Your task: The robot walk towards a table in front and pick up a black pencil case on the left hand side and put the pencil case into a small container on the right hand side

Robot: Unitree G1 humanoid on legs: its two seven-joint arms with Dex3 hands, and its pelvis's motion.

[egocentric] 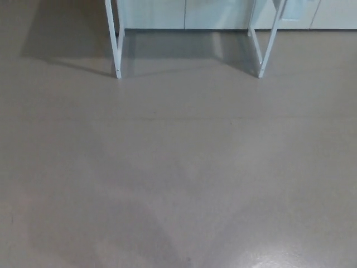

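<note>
Floor (178,178): grey-beige, smooth, fills nearly the whole head view. Soft glare patch at bottom right, darker blotchy shade twd bottom left.
Floor seam: faint thin line runs across approx mid-upper part, left to right.
Left table leg (114,39): white, slim, comes down from top edge, slightly slanted, foot rests on floor at upper left. A 2nd white bar sits just behind it, touching at the foot.
Right table leg (270,42): white, slanted, foot on floor at upper right. Another white bar just beside it on its left, meeting it near the foot, so the pair makes a narrow V shape.
Shadows: dark band on floor betw the two leg sets, plus a wider shadow spreading left of the left leg.
Back wall panels (184,14): pale, w/ thin vertical joins, run along top edge behind the legs.
Tabletop: out of frame above, only legs show.
Pencil case: can't see it from here, nothing of it in frame, so can't say where it lies.
Container: same, outside the picture.
Left hand: outside the picture, can't tell whether released or clenched.
Right hand: likewise outside the picture, state unknown.
Robot body: no arm or forearm showing at either side edge.
</note>
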